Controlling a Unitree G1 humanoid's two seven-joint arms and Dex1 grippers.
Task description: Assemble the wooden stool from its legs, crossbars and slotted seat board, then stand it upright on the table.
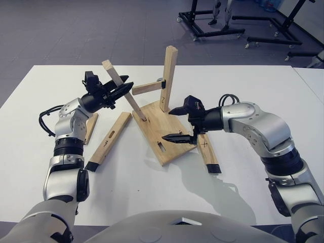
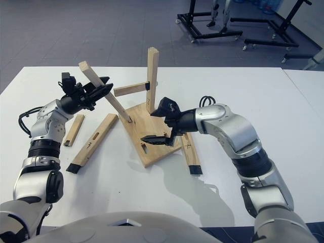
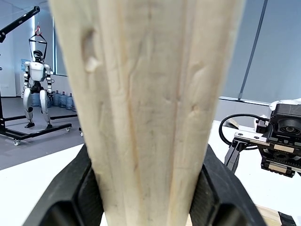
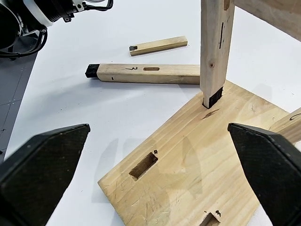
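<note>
The slotted seat board [image 1: 163, 135] lies flat on the white table. Two legs stand in it: an upright leg [image 1: 169, 76] carrying a crossbar [image 1: 147, 87] that points left, and a tilted leg [image 1: 117, 78] leaning left. My left gripper [image 1: 125, 88] is shut on the tilted leg [image 3: 146, 113], midway up it. My right gripper [image 1: 173, 124] hovers open over the board's right side, its fingers [image 4: 42, 160] spread wide above an empty slot [image 4: 143, 165]. The tilted leg's black foot [image 4: 212, 99] sits in the board.
A loose leg [image 1: 109, 139] and a short crossbar [image 1: 92, 126] lie left of the board. Another leg [image 1: 208, 152] lies to its right, under my right arm. Black wheeled frames [image 1: 217, 25] stand on the floor beyond the table's far edge.
</note>
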